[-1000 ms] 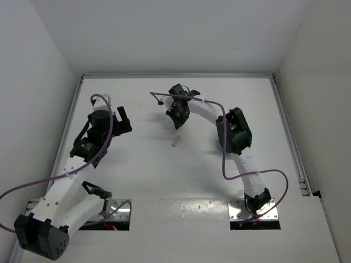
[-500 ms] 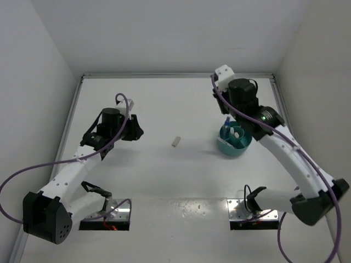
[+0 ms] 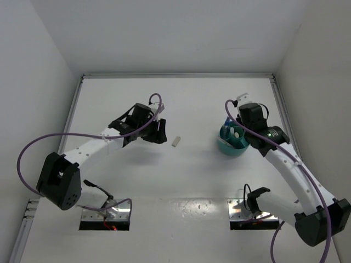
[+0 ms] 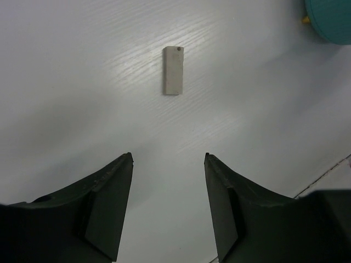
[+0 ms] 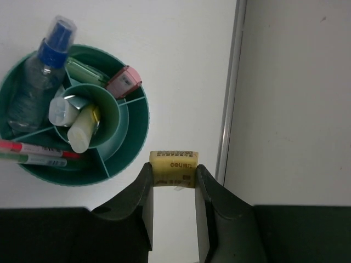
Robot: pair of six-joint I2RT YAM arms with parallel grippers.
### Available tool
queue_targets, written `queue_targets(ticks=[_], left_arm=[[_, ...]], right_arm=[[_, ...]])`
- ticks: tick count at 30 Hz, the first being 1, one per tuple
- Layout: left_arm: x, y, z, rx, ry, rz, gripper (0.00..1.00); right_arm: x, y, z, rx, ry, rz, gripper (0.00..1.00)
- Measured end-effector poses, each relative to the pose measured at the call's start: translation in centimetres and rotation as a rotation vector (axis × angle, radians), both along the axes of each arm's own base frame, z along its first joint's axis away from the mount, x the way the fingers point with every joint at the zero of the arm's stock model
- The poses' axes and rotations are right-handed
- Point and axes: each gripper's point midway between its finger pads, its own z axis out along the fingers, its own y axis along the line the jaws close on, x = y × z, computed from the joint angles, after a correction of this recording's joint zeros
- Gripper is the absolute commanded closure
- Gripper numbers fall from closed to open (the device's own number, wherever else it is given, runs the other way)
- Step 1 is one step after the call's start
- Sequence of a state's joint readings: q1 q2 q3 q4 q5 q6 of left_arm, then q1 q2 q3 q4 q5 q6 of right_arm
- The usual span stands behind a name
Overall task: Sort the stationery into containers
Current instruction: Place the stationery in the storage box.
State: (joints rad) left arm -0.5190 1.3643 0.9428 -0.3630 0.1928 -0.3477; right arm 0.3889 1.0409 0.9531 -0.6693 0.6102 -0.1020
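A small grey eraser (image 4: 173, 70) lies flat on the white table, ahead of my left gripper (image 4: 168, 156), which is open and empty. In the top view the eraser (image 3: 176, 141) lies just right of that gripper (image 3: 162, 132). My right gripper (image 5: 173, 175) is shut on a yellow eraser (image 5: 173, 168), held just right of the teal cup (image 5: 134, 139). The cup holds a blue-clear bottle (image 5: 33, 82), green (image 5: 85, 71), pink (image 5: 123, 81), light blue (image 5: 60, 109) and yellow (image 5: 85, 129) markers, and thin pink and green pens (image 5: 33, 153). The cup (image 3: 225, 147) stands right of centre.
A metal rail (image 5: 230, 82) runs along the table's right edge, close beside my right gripper, with the grey wall (image 5: 296, 98) beyond it. The cup's edge (image 4: 329, 19) shows at the top right of the left wrist view.
My left arm has swung right towards the grey eraser. My right arm has left the table's middle and come over beside the teal cup, now higher.
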Motion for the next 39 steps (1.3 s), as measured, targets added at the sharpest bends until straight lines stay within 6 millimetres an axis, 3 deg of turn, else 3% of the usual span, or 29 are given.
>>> queue_targets(ticks=[6,15,31,39], left_arm=[[0.2,0.2,0.1,0.018,-0.01,0.011,0.39],[0.3,0.3,0.1,0.025,-0.012,0.014,0.38],[0.3,0.4,-0.7,0.042,0.002,0.008,0.37],[0.1,0.0,-1.9,0.064,0.032,-0.01,0.31]], right_arm=[[-0.6,-0.6,-1.5,0.026,0.06,0.001,1.0],[-1.2,-1.1,-6.6,0.023,0.224,0.034,1.0],[0.0,-1.4,-10.7,0.141,0.31,0.021,1.0],[0.5,-1.2,-10.9,0.188,0.295,0.031,0.63]])
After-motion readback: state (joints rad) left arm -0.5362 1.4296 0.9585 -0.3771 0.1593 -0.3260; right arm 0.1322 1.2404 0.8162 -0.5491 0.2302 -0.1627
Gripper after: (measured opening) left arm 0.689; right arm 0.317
